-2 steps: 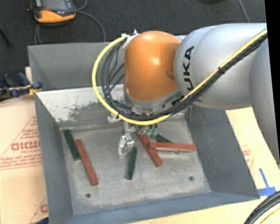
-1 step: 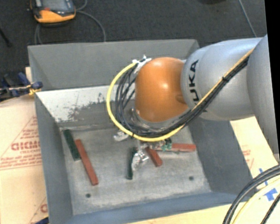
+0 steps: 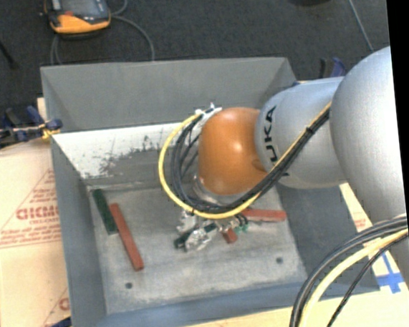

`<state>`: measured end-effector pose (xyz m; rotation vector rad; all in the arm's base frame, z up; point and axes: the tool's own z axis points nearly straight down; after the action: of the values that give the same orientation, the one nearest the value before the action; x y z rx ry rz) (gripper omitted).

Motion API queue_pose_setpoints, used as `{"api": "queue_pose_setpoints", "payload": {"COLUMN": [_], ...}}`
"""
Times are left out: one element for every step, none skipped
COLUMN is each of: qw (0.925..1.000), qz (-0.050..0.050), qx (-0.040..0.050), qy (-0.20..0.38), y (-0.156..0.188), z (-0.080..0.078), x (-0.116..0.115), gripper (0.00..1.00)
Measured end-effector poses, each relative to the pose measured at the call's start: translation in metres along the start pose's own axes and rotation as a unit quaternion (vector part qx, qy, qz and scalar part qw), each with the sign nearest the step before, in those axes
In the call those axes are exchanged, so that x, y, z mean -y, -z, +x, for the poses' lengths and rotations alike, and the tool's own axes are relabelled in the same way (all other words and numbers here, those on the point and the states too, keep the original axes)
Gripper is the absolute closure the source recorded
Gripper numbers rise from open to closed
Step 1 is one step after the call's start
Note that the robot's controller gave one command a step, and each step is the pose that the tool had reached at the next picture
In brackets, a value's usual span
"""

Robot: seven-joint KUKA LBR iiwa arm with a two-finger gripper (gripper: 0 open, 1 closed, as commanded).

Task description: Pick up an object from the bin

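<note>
Dark, carpet-like flooring surrounds a grey metal bin (image 3: 169, 91) with sloping sheet walls and a flat floor. The floor is matte and finely speckled, with darker scuffing along the rear.

The arm (image 3: 331, 132) enters from the right as a smooth, rounded silver-grey body. It ends in a glossy orange dome-shaped cover (image 3: 226, 161), which is ringed by loops of black cable and one yellow cable (image 3: 164, 177). Below the cover, the gripper (image 3: 194, 237) appears as a small cluster of shiny metal, low over the middle of the bin floor. Whether it is spread or pressed together I cannot tell, and nothing can be seen clamped in it.

Five loose things lie in the bin. Three are long, flat sticks. A dark green stick (image 3: 105, 209) and a red-brown stick (image 3: 126, 237) lie side by side at the left, both angled the same way and well apart from the gripper. An orange-red stick (image 3: 268, 215) lies near the gripper on its right, with its inner end hidden under the cables. The other two are small and sit just beside the gripper on its right. One is a short brown-red block (image 3: 229, 236). The other is a dark green bit (image 3: 241, 225) between that block and the orange-red stick. Whether the gripper touches either small piece is unclear.
</note>
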<state>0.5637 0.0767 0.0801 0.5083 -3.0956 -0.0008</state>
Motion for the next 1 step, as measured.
{"api": "queue_pose_setpoints", "payload": {"qw": [1.0], "qz": [0.0], "qx": [0.0001], "qy": [0.0], "y": [0.0], "z": [0.0], "x": [0.0], "gripper": [1.0]}}
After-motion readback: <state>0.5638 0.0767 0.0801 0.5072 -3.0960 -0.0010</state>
